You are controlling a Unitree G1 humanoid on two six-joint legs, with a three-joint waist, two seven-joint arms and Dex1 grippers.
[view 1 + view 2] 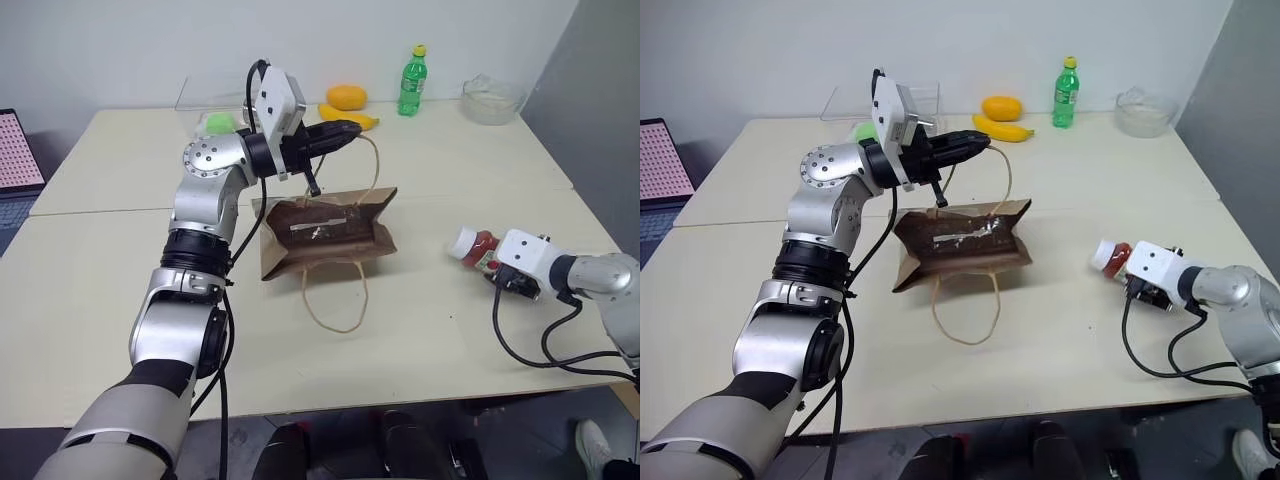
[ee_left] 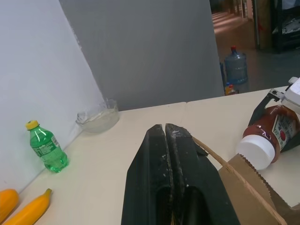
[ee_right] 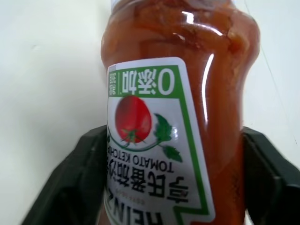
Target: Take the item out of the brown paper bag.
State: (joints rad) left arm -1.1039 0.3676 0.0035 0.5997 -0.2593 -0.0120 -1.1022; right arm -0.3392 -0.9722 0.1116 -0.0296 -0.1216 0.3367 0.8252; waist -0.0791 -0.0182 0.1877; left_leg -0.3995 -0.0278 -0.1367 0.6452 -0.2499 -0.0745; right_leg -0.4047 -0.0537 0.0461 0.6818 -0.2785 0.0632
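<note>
Two grippers: left gripper [image 1: 352, 130] pinched on bag handle [image 1: 375, 165], right gripper [image 1: 492, 262] wide around ketchup bottle [image 1: 474, 245].

Lab room: bare walls, plain table [image 1: 420, 330]

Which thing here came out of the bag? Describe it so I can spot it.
On the table's right side, past the brown paper bag, the right end effector has a ketchup bottle between its fingers. It alone is red with a white cap.
</note>
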